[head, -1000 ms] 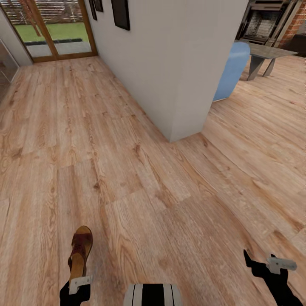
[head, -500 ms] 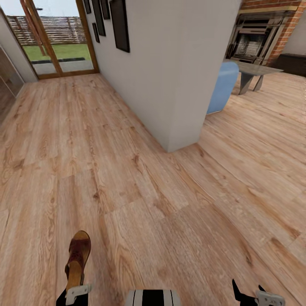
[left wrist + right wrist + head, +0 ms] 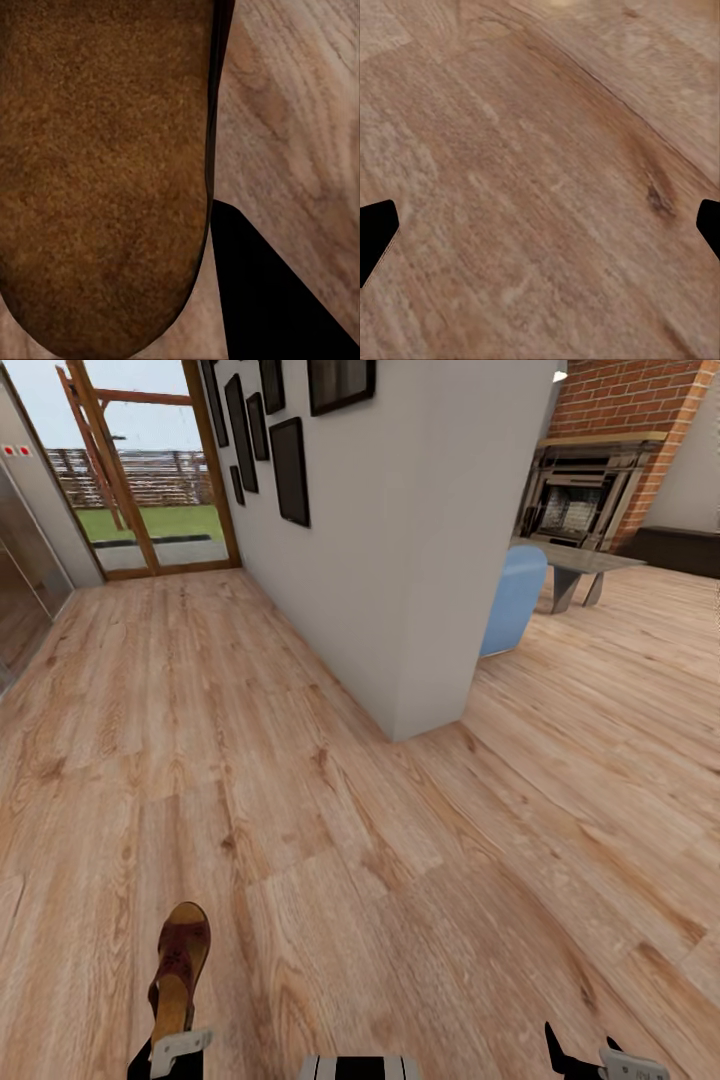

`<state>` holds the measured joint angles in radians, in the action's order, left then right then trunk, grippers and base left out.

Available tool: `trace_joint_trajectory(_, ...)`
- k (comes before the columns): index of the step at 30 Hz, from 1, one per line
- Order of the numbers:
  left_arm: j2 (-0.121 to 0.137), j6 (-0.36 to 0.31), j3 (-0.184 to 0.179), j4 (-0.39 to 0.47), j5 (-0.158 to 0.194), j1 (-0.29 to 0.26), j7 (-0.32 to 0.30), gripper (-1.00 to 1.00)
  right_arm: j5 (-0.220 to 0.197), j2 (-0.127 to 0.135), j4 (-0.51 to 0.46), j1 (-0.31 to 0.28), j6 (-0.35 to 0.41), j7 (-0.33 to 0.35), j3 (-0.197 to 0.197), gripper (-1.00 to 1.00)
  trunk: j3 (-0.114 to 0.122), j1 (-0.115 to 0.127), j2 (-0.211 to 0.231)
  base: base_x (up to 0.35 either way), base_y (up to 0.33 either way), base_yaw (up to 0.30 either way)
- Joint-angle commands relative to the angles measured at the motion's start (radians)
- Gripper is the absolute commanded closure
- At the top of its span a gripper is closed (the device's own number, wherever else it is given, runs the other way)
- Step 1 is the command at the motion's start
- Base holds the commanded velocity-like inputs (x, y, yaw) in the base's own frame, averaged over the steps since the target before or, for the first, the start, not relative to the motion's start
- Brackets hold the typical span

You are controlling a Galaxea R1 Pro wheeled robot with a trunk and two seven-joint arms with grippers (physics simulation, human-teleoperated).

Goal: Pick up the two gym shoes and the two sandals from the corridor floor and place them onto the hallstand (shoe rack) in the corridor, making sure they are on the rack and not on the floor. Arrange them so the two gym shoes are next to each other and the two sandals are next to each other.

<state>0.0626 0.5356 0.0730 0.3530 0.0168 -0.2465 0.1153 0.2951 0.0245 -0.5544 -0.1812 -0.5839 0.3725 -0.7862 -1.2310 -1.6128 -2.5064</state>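
Brown leather fills my head view's lower left: one flat slip-on sandal with a tan footbed and dark straps (image 3: 180, 970) sticks forward out of my left gripper (image 3: 168, 1050), heel end pinched, toe pointing away from me above the light wood-plank corridor floor (image 3: 300, 760). A white wall hung with dark picture frames (image 3: 400, 540) runs ahead, a glass door (image 3: 150, 470) at the corridor's far end, a brick fireplace (image 3: 580, 500) beyond on the right. My right gripper (image 3: 600, 1060) sits low at the right edge.

From my left wrist, the sandal's grainy brown sole (image 3: 105, 172) is close up, over planks.

From my right wrist, my two dark fingertips (image 3: 375, 232) stand wide apart, holding nothing, over bare planks (image 3: 547, 187).
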Motion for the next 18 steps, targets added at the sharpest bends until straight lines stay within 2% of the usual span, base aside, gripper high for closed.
trace_joint_trajectory(1, 0.0, 0.011, 0.0, -0.002, -0.002, 0.0, 0.002, 1.0, 0.005, -0.001, 0.001, -0.001, -0.004, 0.009, -0.008, -1.0, 0.005, 0.001, 0.0, 0.0, 0.0, -0.036)
trace_joint_trajectory(8, 0.001, 0.127, 0.001, 0.001, -0.003, 0.034, 0.001, 1.0, 0.006, 0.001, 0.001, -0.001, -0.004, 0.009, -0.008, -1.0, 0.043, 0.004, 0.002, 0.0, 0.0, -0.054)
trace_joint_trajectory(13, -0.001, 0.143, 0.001, 0.003, -0.003, 0.04, 0.0, 1.0, 0.006, 0.002, 0.001, -0.001, -0.004, 0.009, -0.009, -1.0, 0.07, 0.006, 0.003, 0.0, 0.0, -0.061)
trace_joint_trajectory(18, -0.001, 0.148, 0.001, 0.001, -0.003, 0.042, 0.0, 1.0, 0.006, 0.017, 0.001, -0.001, -0.004, 0.009, -0.008, -1.0, 0.097, 0.008, 0.004, 0.0, 0.0, -0.062)
